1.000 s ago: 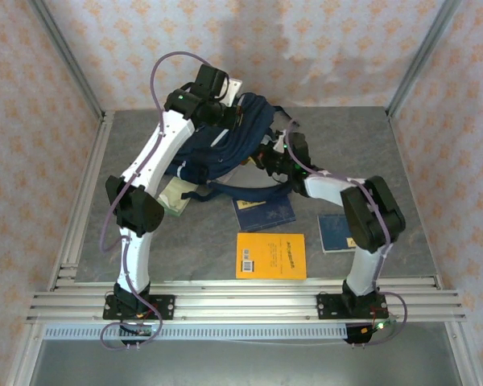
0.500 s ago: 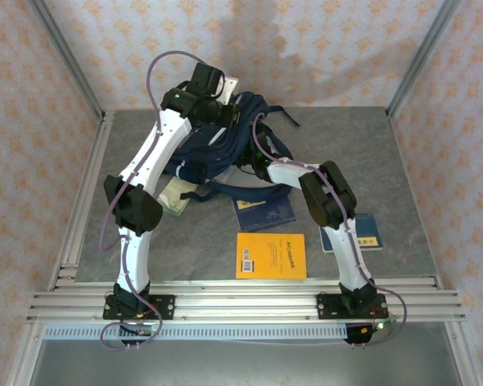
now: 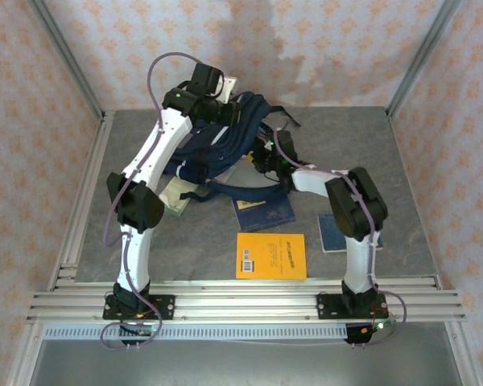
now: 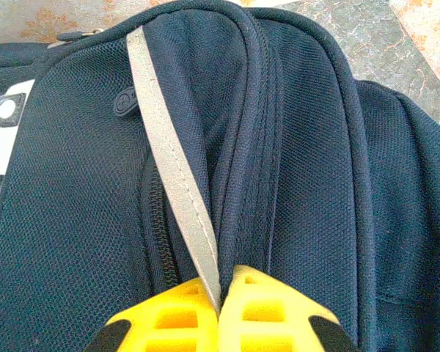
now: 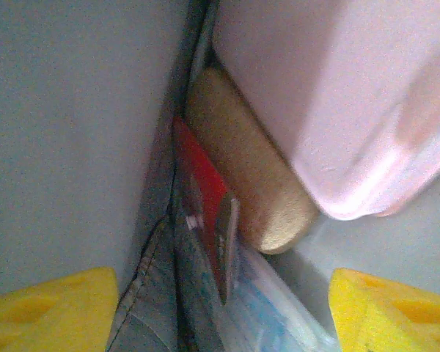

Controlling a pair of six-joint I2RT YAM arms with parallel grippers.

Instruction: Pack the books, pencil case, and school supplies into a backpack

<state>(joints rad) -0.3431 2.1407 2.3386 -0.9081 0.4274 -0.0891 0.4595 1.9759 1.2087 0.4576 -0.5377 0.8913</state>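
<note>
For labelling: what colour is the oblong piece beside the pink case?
The oblong piece is tan; right wrist view shows it best.

Grey stone-look table (image 3: 346, 137), aluminium frame rails (image 3: 241, 301), peach patterned walls (image 3: 346, 48)

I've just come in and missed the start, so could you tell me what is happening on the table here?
The two arms are packing the navy backpack. The left gripper is shut on a grey strip of the bag beside its zip. The right gripper is open inside the bag, facing the pink pencil case, a tan oblong piece, a red packet and a pale blue packet. The orange-yellow book and two navy books lie on the table, not yet packed.
</note>
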